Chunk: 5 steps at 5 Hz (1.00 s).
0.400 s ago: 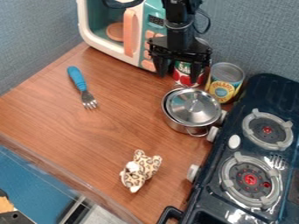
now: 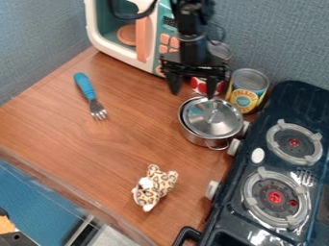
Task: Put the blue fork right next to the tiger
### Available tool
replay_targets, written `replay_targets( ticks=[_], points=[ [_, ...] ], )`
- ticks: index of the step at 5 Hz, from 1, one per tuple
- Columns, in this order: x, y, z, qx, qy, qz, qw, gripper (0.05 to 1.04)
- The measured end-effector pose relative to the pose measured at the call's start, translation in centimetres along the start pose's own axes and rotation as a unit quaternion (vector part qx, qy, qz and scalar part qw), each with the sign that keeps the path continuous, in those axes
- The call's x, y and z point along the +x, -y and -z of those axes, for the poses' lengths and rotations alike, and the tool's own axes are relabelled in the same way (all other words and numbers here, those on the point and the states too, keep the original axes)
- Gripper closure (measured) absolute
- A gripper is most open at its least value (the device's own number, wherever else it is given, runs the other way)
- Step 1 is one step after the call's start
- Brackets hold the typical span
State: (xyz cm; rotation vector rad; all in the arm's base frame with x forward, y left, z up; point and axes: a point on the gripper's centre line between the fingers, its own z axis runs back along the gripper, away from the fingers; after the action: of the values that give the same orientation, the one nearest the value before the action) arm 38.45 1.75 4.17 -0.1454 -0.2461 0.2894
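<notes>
Camera view: where do we find the blue fork [image 2: 88,91] on this wooden desk [image 2: 128,144]?

We see it lying flat toward the upper left, its handle angled to the blue-gray wall [image 2: 38,43] and its metal tines pointing down the frame.

And the tiger we are asked to pair it with?

We spot the small spotted plush tiger [image 2: 153,188] at the lower middle of the desk, well apart from the fork, with bare wood between the two.

How do we describe the black tool [image 2: 193,96]?

We catch it hanging down from the top of the frame, its two fingers apart. One tip is over the desk left of the lidded metal pot [image 2: 212,117]; the other overlaps the far edge of the lid in our line of sight. Whether it touches, we cannot tell.

What stands around it?

We count two cans behind the pot: a red-labeled one [image 2: 199,85], partly hidden by the tool, and a yellow-labeled one [image 2: 246,91] to its right. Behind the tool stands a toy microwave [image 2: 93,24] in white and teal, with an orange handle [image 2: 142,41].

And along the right side?

We have the dark toy stove [image 2: 289,98] beside the pot, its two round gray burners showing red centers.
</notes>
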Motion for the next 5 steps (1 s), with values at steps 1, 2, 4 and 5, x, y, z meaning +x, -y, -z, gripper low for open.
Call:
replay_targets(
  ticks=[1, 2, 4, 5],
  points=[
    [0.1, -3.2, -0.5, -0.005, 0.010, -0.050, 0.9987, 0.083],
    [-0.1, -6.0, -1.9, -0.016, 0.034, -0.094, 0.9949, 0.083],
    [-0.6, -15.8, -5.2, 0.014, 0.080, -0.274, 0.9583, 0.083],
    [0.0, -18.1, -3.6, 0.031, 0.077, -0.326, 0.9416, 0.083]
  ],
)
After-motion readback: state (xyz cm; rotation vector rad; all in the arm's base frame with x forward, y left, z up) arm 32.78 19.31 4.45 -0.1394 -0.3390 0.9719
